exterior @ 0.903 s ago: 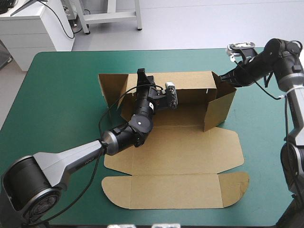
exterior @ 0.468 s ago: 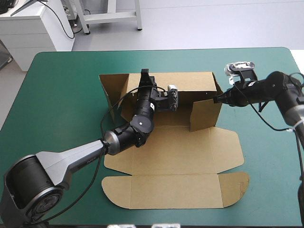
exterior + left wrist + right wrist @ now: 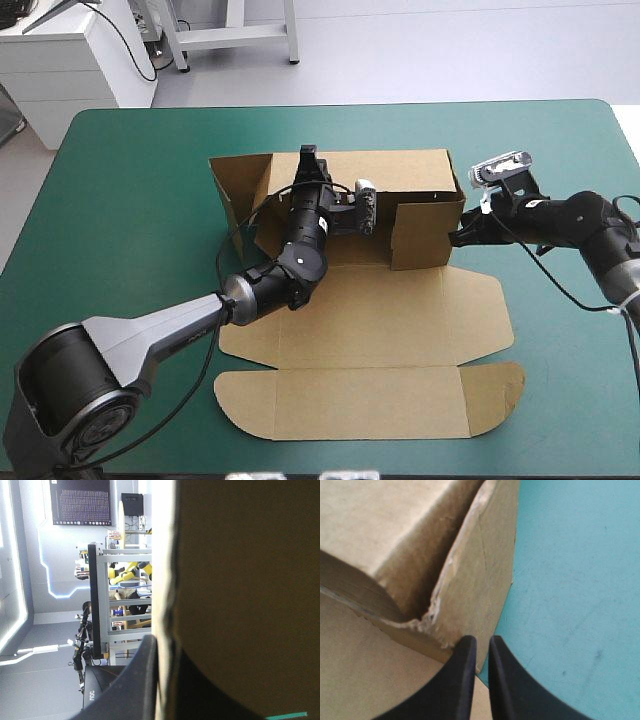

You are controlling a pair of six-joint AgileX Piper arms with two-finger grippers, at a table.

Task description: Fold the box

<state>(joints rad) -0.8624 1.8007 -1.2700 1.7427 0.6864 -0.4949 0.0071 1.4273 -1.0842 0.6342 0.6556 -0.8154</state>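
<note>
The brown box [image 3: 370, 330] lies mid-table, its rear wall [image 3: 400, 170] raised and its lid flat toward the front edge. My left gripper [image 3: 307, 158] sits at the top of the rear wall near its left end. In the left wrist view the board [image 3: 240, 580] fills the space ahead, and a black finger [image 3: 137, 685] presses on its edge. The right side flap [image 3: 425, 232] stands swung inward along the rear wall. My right gripper [image 3: 456, 238] is slightly open, its tips [image 3: 482, 645] touching the outer lower corner of that flap [image 3: 480, 570].
The left side flap [image 3: 240, 185] stands raised and angled outward. The lid's front flap [image 3: 370, 405] reaches close to the table's front edge. Bare teal-green cover [image 3: 560, 330] lies to the right of the box and to its left [image 3: 130, 220].
My right gripper has come down from the flap's upper outer corner and moved left, swinging the right flap inward toward the rear wall. The left gripper has stayed on the rear wall.
</note>
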